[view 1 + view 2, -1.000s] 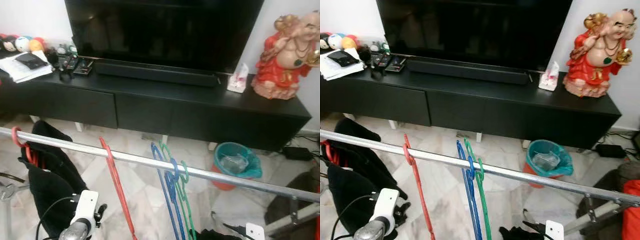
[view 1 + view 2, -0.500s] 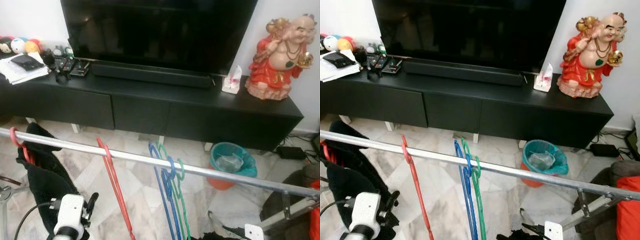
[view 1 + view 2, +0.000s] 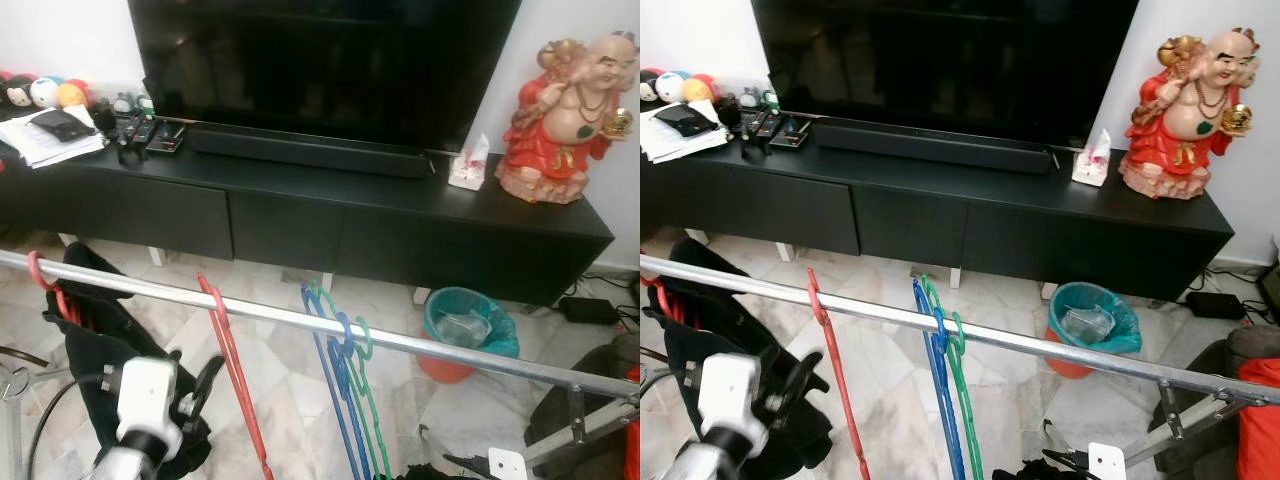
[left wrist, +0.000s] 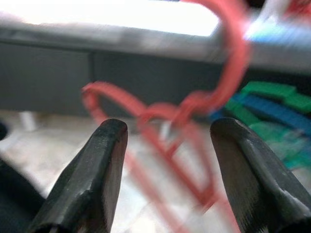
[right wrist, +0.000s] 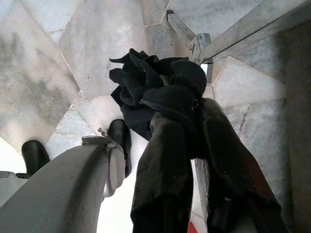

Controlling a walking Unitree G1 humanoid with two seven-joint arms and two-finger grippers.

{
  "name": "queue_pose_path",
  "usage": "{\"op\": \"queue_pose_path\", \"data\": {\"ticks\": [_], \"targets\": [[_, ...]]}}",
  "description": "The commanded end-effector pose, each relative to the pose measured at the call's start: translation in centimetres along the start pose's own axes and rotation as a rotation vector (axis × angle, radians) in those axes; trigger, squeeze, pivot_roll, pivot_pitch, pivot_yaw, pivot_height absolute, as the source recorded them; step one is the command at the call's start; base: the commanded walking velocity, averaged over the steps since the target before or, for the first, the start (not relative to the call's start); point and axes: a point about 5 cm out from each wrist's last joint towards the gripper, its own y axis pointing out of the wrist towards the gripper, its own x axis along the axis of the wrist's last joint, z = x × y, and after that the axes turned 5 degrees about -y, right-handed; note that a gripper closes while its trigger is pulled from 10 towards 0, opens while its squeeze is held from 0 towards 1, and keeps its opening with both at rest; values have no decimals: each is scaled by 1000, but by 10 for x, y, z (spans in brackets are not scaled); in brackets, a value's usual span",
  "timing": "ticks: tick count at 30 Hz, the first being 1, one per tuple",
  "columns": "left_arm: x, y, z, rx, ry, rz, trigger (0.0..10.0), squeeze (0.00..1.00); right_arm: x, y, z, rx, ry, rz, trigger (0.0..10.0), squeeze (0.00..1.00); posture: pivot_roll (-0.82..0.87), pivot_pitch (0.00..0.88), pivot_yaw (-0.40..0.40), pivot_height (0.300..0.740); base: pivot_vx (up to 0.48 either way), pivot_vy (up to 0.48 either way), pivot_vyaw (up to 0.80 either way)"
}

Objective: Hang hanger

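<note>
Red hanger (image 3: 232, 368), seemingly unlabelled, blurred

My left pincer (image 4: 167, 170) showing two long black fingers; white wrist housing, silver arm, black cable trailing.

Black TV cabinet (image 3: 330, 215), marble floor (image 3: 290, 350)

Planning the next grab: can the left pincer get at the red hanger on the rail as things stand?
Probably yes. The left pincer is open, with the red hanger framed between its fingers in the wrist view, and nothing visible lies between them. The hanger is blurred, so the gap is unclear.
</note>
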Motion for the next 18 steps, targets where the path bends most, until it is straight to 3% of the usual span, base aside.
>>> {"op": "queue_pose_path", "data": {"ticks": [1, 3, 7, 10, 11, 12, 18], "targets": [[-1, 2, -7, -24, -43, 33, 10000, 1000, 3, 0, -5, -15, 1, -9, 10000, 0, 115, 0, -99, 740, 0, 0, 0], [-1, 8, -9, -24, -76, 53, 10000, 1000, 4, 0, -5, -16, 1, -9, 10000, 0, 113, 0, -99, 740, 0, 0, 0], [13, 25, -17, -18, -187, 6, 10000, 1000, 3, 0, -5, -16, 2, -10, 10000, 0, 103, 0, -97, 740, 0, 0, 0], [14, 33, -26, -36, -162, 58, 10000, 1000, 3, 0, -5, -16, 2, -9, 10000, 0, 101, 0, -96, 740, 0, 0, 0], [13, 37, -28, -25, -134, 88, 10000, 733, 3, 0, -5, -16, 2, -9, 10000, 0, 96, 0, -95, 740, 0, 0, 0], [11, 41, -29, -3, -116, 112, 10000, 0, 3, 0, -5, -16, 4, -10, 10000, 0, 90, 0, -94, 740, 0, 0, 0], [18, 64, -37, 71, -87, 190, 10000, 0, 3, 0, -4, -15, 10, -10, 10000, 0, 72, 0, -90, 740, 0, 0, 0]]}}
